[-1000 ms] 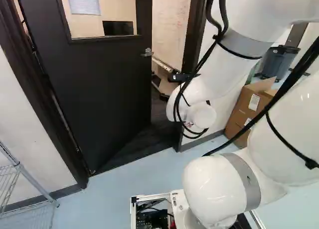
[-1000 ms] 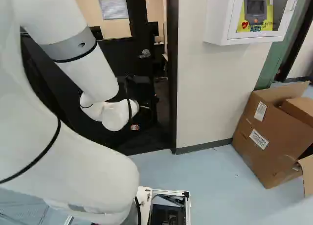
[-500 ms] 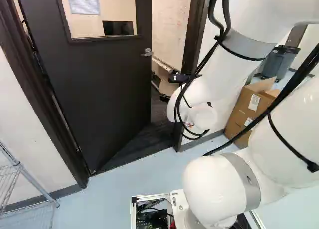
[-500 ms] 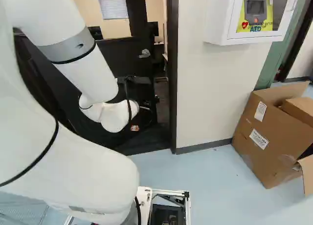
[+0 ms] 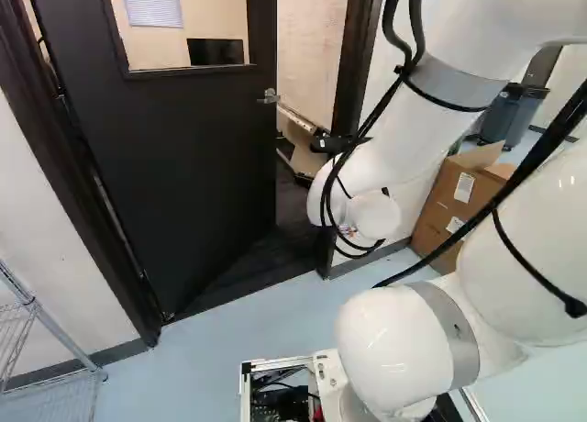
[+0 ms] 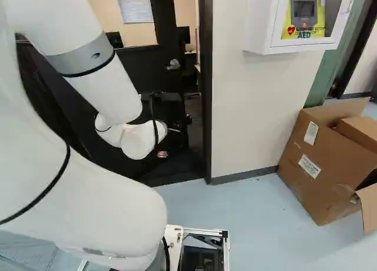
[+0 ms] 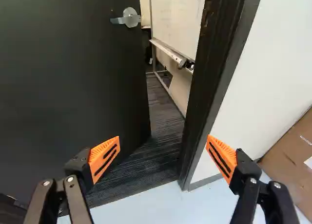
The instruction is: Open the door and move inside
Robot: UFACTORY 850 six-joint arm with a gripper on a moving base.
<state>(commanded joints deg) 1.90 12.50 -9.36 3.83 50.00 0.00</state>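
The white wall (image 6: pixel 253 112) runs on from the latch side of the door (image 5: pixel 174 156), and the door itself stands ajar, swung away from the robot into the room beyond, its free edge well clear of the dark frame (image 7: pixel 214 73). That leaves a gap beside the door which looks too slim for the base, so the step in hand is likely to push the door wider and only then drive in. The arm (image 5: pixel 394 128) reaches out ahead toward the door's latch side; it would be wise to bring it a little toward the door before going forward, or its outer side may catch the frame. The cardboard box (image 6: pixel 324 165) sits against the wall, past the frame from the door, and calls for care if the base has to swing round to line up. The gripper (image 7: pixel 163 141) is spread wide with nothing between its fingers, facing the gap beside the door. The lever handle (image 7: pixel 129 17) is near the door's free edge; with the latch already out of the frame it needs no turning. A steady push on the door's face just below it, far from the hinges, should take least effort.
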